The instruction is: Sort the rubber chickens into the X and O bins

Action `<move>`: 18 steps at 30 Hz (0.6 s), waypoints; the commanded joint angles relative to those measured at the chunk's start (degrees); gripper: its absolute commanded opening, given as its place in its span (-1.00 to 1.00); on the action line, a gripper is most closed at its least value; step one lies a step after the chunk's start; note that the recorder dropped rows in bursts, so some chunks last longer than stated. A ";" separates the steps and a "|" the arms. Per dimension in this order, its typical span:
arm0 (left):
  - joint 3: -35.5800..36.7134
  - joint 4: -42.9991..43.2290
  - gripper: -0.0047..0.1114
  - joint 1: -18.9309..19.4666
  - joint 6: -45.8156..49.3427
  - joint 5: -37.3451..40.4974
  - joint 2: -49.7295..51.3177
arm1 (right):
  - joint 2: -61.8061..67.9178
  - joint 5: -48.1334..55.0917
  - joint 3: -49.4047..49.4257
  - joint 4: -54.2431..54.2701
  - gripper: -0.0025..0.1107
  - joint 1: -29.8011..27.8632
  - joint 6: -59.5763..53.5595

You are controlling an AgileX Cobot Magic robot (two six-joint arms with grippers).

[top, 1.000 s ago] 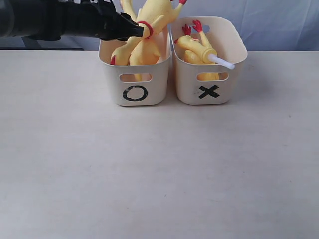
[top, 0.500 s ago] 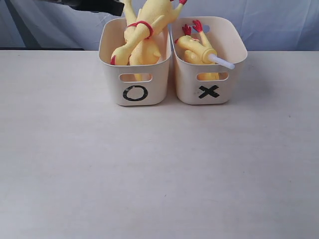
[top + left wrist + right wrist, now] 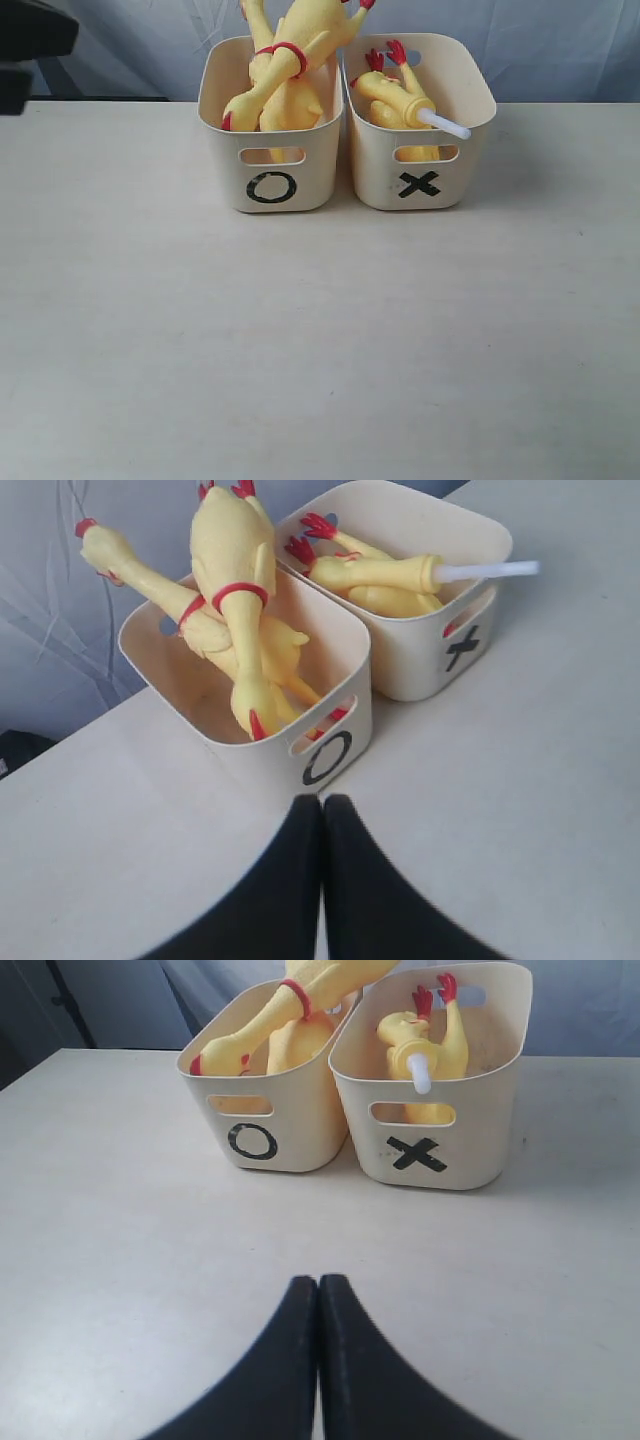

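With rubber chickens (image 3: 293, 100) lying in the O bin (image 3: 318, 180) and adjacent X bin (image 3: 372, 185), the left gripper (image 3: 321, 865) and right gripper (image 3: 318, 1355), jaws together and empty, are likely needing only parking.

A black O (image 3: 271, 187) stands on the front wall of the O bin (image 3: 222, 140), right under its handle slot (image 3: 271, 156). Just beside the O bin, the X bin (image 3: 478, 140) carries a thick black X (image 3: 420, 184) in the same place, below its own slot.
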 commanded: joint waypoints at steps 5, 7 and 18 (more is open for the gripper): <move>0.73 0.39 -0.92 -0.06 -0.22 4.62 -10.65 | -0.23 -0.99 0.25 -0.06 -0.97 -0.27 -0.15; 0.73 0.22 -0.92 -0.06 -0.22 4.62 -11.32 | -0.79 -0.98 0.25 -0.15 -0.97 -0.52 -0.15; 0.73 -0.15 -0.92 6.45 -0.22 4.45 -24.38 | -14.41 -0.98 0.25 -0.05 -0.97 -19.03 -0.03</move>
